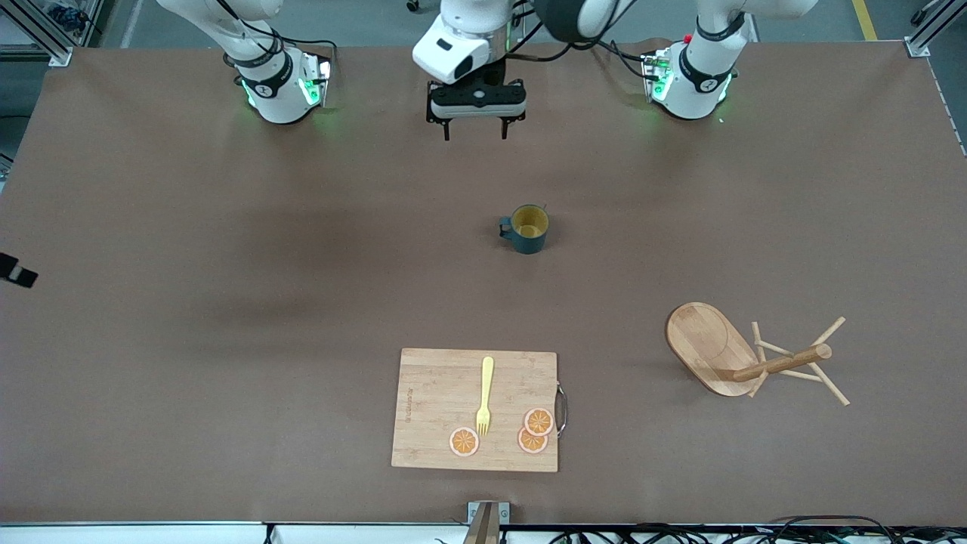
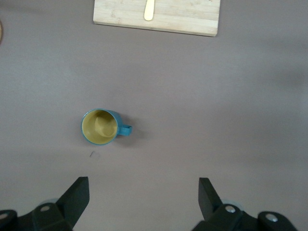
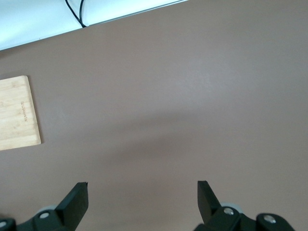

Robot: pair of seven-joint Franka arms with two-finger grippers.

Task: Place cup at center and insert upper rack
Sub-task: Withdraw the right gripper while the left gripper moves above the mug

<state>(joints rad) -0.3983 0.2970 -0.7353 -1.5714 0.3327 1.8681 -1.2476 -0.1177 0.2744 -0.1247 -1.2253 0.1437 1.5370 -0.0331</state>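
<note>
Fingers of your left gripper [image 1: 476,136] stand wide apart and empty, over the brown table [image 1: 227,302] at 11 o'clock from the small dark teal mug with a yellow interior [image 1: 526,229]. Your right gripper [image 3: 142,197] waits, equally wide and empty.

The mug stands upright near centre, handle toward 9 o'clock. It is probably light, rigid and slick, so pinch its wall.

The light wooden mug tree [image 1: 782,363] stands upright at 4 o'clock. Its pegs look frail, so grip the post.
</note>
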